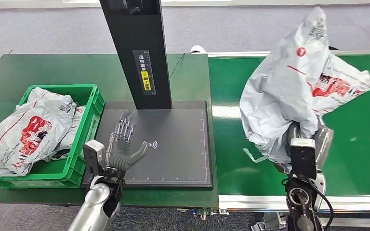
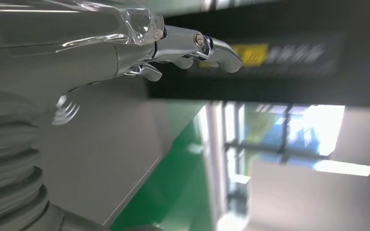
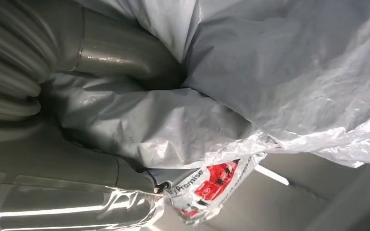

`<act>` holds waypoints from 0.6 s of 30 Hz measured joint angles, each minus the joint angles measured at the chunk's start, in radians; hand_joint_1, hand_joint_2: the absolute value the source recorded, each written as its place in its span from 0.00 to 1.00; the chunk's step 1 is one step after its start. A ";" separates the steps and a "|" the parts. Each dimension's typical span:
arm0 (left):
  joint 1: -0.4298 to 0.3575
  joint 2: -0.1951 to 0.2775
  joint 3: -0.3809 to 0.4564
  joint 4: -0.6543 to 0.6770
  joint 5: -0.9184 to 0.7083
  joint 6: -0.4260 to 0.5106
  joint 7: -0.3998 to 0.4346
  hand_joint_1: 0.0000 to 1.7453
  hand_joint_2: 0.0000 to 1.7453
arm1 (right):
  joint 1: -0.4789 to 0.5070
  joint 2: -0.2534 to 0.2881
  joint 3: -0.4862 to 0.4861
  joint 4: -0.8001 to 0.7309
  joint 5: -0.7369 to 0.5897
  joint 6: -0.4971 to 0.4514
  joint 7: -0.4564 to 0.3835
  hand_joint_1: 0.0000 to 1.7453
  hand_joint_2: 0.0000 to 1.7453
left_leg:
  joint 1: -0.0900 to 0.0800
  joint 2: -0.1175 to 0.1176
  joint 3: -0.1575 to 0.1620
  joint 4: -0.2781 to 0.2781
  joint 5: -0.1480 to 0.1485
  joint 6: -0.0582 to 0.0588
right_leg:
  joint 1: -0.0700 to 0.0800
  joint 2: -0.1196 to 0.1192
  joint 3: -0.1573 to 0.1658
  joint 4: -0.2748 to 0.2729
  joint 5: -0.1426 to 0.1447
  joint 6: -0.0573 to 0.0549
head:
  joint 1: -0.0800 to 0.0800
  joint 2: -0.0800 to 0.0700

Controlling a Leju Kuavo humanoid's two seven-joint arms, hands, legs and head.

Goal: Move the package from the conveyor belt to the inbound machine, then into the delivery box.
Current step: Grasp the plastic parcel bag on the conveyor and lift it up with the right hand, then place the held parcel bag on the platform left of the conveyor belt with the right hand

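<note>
At far left, on the green table (image 1: pixel 9 67), sits a green bin (image 1: pixel 84 103) holding grey mailer bags (image 1: pixel 26 132) with red print; they heap above its rim and spill over the near left edge, so how many there are is hard to tell. Right of the bin lies the dark scanner pad (image 1: pixel 178 144), with a black post (image 1: pixel 137 48) rising from its far edge and cut off at the top of the head view. Over the pad's near left part hovers the left hand (image 1: pixel 124 144), released, fingers spread and pointing away, holding nothing. Further right runs the green belt (image 1: pixel 361 144). Above the belt the right hand (image 1: pixel 306 132) grasps the package (image 1: pixel 289 91), a crumpled grey bag with red print, lifted off the belt. The bag hides most of that hand; the right wrist view shows its thumb (image 3: pixel 125 53) pressed into the folds. The package's long axis stands roughly upright, its narrow top corner pointing up and slightly right, a printed flap jutting right.
</note>
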 joint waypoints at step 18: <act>0.037 0.003 0.012 -0.146 0.022 0.182 -0.135 0.00 1.00 | 0.033 -0.002 0.023 -0.119 -0.038 0.066 -0.077 1.00 1.00 | 0.000 0.000 0.000 0.000 0.000 0.000 | 0.000 0.000 0.000 0.000 0.000 0.000 | 0.000 0.000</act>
